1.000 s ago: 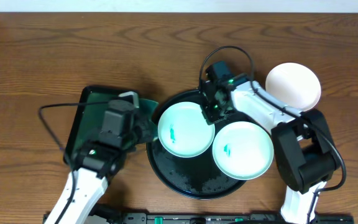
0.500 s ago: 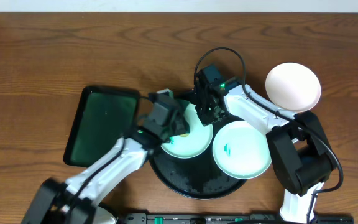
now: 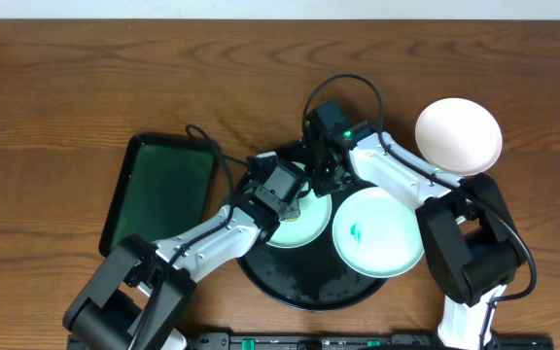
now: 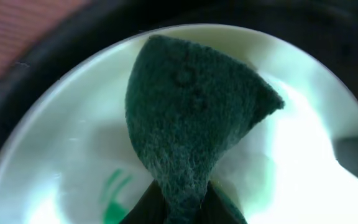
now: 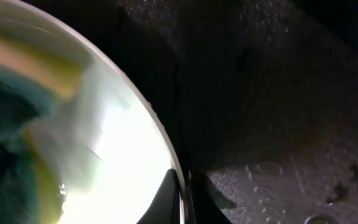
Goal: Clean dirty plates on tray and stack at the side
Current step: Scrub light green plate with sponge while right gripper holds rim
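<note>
The black round tray (image 3: 299,280) holds two plates. My left gripper (image 3: 296,201) is shut on a dark green sponge (image 4: 191,112) and presses it onto the left plate (image 3: 295,231), whose teal smear (image 4: 114,193) shows beside the sponge. My right gripper (image 3: 322,181) is shut on that plate's far rim (image 5: 180,186), one finger inside and one outside. The second plate (image 3: 379,233) lies on the tray's right side with a teal smear. A third plate (image 3: 458,136), without smears, lies on the table at the right.
A dark green rectangular tray (image 3: 158,194) lies on the table left of the round tray. Both arms meet above the round tray's upper half. The wet black tray floor (image 5: 278,124) fills the right part of the right wrist view.
My left arm has swung from the green rectangular tray to the left plate, bringing the sponge onto it. My right gripper has stayed at the plate's rim.
</note>
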`<state>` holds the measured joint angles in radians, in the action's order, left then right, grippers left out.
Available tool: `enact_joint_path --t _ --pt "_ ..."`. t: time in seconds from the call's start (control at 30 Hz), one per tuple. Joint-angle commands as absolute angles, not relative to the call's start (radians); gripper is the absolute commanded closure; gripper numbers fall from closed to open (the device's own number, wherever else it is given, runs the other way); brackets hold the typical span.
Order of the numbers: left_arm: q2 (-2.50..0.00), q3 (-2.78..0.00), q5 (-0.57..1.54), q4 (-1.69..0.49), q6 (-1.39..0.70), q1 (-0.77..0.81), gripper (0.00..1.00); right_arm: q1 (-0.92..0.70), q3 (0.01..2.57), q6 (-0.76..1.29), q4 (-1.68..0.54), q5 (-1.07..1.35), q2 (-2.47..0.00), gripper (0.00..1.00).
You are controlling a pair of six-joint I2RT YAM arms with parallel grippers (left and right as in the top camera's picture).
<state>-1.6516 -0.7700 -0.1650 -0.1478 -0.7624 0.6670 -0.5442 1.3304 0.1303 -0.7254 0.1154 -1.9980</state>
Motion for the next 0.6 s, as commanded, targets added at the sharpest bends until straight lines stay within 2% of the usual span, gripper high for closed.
enact_joint_path --t 0.0,0.17,0.27,0.5,0.57 --pt "-1.666 -0.736 -0.425 -0.258 -0.756 0.645 0.93 -0.551 1.325 0.153 -0.725 0.075 -1.990 0.99" --pt "-1.572 -0.736 -0.570 -0.368 -0.757 0.645 0.93 -0.551 1.325 0.148 -0.725 0.075 -1.990 0.99" --pt "-1.498 -0.736 -0.580 -0.376 -0.758 0.645 0.93 -0.551 1.325 0.148 -0.721 0.075 -1.990 0.99" --pt "-1.438 -0.736 -0.083 -0.170 -0.763 0.648 0.93 -0.551 1.325 0.149 -0.715 0.075 -1.990 0.99" --pt "-1.462 -0.736 -0.012 -0.137 -0.779 0.653 0.93 -0.551 1.325 0.149 -0.714 0.075 -1.990 0.99"
